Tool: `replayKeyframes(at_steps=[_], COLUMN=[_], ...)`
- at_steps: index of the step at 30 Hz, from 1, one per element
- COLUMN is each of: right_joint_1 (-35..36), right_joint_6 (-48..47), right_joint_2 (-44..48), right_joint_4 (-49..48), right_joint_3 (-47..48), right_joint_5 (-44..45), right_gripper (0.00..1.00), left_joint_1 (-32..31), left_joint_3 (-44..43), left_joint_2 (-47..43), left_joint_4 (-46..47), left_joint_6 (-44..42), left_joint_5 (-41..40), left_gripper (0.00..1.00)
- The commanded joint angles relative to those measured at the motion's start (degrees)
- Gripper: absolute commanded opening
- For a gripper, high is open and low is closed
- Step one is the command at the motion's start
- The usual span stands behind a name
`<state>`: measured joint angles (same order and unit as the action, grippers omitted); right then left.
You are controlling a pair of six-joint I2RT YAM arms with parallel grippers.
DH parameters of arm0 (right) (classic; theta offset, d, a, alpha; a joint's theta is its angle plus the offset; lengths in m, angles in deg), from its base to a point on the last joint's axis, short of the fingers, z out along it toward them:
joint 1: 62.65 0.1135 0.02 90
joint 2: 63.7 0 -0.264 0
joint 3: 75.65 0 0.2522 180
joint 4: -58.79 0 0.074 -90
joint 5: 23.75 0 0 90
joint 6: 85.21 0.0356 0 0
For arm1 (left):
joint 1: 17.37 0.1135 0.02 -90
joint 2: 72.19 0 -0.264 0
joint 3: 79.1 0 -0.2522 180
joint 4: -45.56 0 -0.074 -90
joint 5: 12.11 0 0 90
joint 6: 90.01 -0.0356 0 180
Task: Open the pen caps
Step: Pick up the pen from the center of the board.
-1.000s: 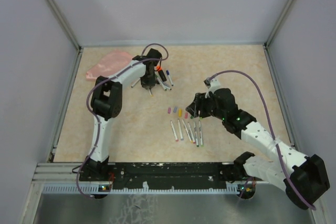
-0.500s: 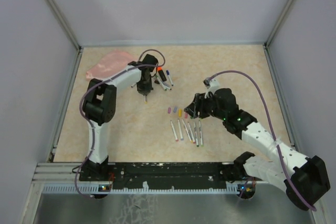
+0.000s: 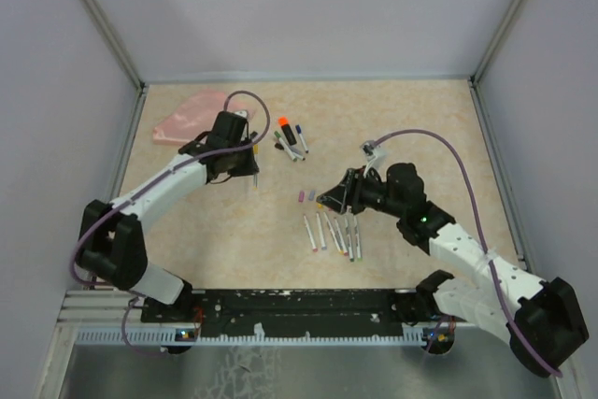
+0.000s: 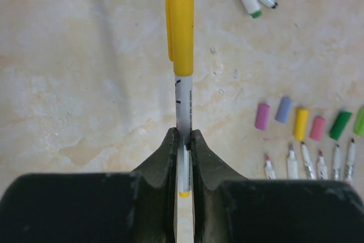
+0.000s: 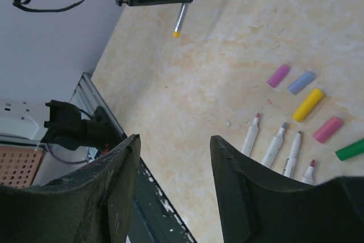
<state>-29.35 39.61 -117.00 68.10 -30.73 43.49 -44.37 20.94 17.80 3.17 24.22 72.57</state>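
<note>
Firmly around pen (image 4: 183, 98), left end effector (image 4: 183, 136)

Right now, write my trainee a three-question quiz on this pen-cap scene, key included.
1. True or false: the yellow cap is still on the pen clamped in the left fingers.
2. The right fingers are: A) shut on a cap, B) open and empty, C) shut on a pen.
3. In the right wrist view, what colour is the loose cap lying between the blue cap and the pink cap that sits next to the green cap?
Key: 1 true. 2 B. 3 yellow, the loose yellow cap.
</note>
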Motion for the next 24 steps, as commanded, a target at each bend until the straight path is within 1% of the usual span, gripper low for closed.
replayKeyframes(at_steps=[1, 6, 11, 17, 19, 24], right_joint_1=[-0.5, -0.5, -0.5, -0.5, -0.5, -0.5], right_joint_6=[6.9, 12.8, 16.1, 18.5, 19.1, 18.4], right_joint_2=[0.2, -1.6, -4.6, -8.1, -8.9, -11.1], right_joint_4=[-12.4, -20.4, -24.5, -28.4, -28.8, -28.0], right_joint_3=[-0.6, -1.4, 0.3, 3.5, 4.4, 6.8], right_joint_5=[-4.8, -6.6, -6.4, -6.1, -5.4, -3.3], right_gripper=[0.52, 0.53, 0.54, 0.55, 0.55, 0.55], left_joint_1=[0.1, 0.2, 0.3, 0.1, -0.1, -1.9], left_joint_3=[7.8, 16.2, 23.5, 29.0, 30.6, 31.3], left_joint_2=[-9.4, -19.4, -25.5, -27.7, -28.0, -27.9], left_joint_4=[10.2, 21.7, 33.1, 46.2, 50.0, 53.4], left_joint_6=[-1.2, 0.8, 5.0, 14.3, 17.0, 19.6], left_joint_5=[10.1, 21.5, 30.0, 38.4, 39.5, 40.7], left_gripper=[0.00, 0.00, 0.00, 0.00, 0.00, 0.00])
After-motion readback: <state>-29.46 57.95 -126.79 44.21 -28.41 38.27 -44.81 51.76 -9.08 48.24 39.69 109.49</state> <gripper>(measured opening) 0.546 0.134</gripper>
